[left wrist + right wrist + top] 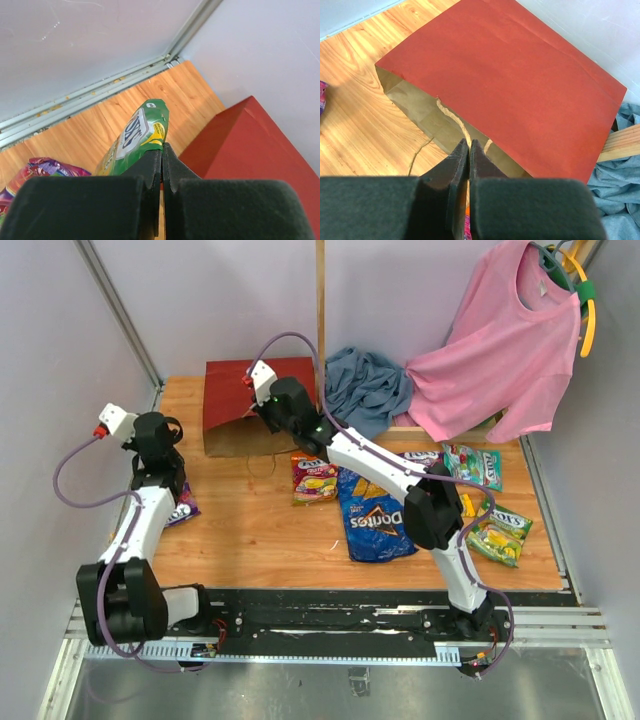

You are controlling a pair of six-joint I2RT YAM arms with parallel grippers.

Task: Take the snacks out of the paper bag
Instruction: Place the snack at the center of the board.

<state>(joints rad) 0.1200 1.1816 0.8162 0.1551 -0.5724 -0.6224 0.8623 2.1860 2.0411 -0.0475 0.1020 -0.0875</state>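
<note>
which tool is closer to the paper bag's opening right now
Right. The right tool is shut at the open mouth of the paper bag; the left tool is off to its left, shut on a green packet.

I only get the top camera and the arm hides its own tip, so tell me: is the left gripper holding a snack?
Observer: It looks so. In the left wrist view the left gripper is shut, with a green snack packet pinched at its tips.
Operator: Cool! Is the right gripper inside the paper bag?
Observer: The right gripper is shut, its tips right at the brown mouth of the paper bag. I cannot tell if they reach in.
Operator: Is the bag okay?
Observer: I see no tear, just its twine handle ahead of those tips.
</note>
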